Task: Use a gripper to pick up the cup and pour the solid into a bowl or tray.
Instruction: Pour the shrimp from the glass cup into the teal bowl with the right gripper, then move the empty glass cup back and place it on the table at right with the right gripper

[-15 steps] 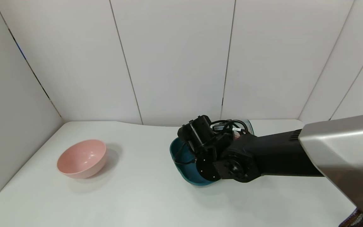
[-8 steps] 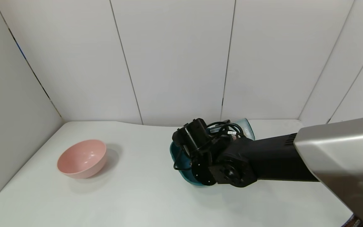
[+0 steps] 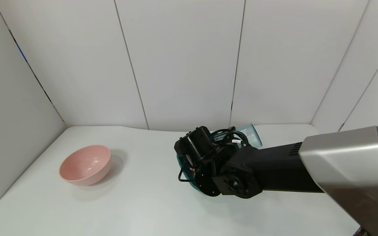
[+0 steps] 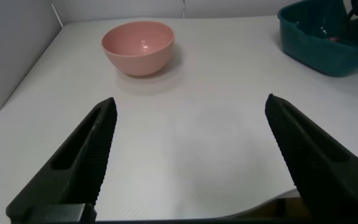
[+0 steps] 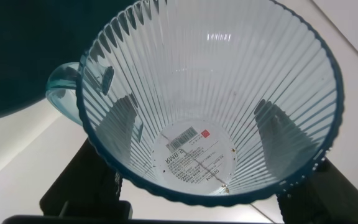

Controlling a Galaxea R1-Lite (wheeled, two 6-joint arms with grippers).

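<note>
The right claw (image 5: 197, 199) grips the cup (image 5: 210, 99), tipped on its side directly above the teal dish (image 3: 184, 160) on the desk (image 3: 136, 203). The cup's interior shows empty. The left claw (image 4: 191, 162) hangs open, well apart, facing the pink bowl (image 4: 138, 46).

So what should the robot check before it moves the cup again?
1. Cup held by the right claw: ok, fingers press both sides.
2. Cup emptied: ok, only a label shows on its bottom.
3. Pieces landed in the teal dish: cannot tell; just one reddish speck shows inside.
4. Dish upright on the table: ok.
5. Pink bowl clear of the arm: ok, it sits well to the left.
6. Left claw out of the way: ok, open over the table's near edge.
</note>
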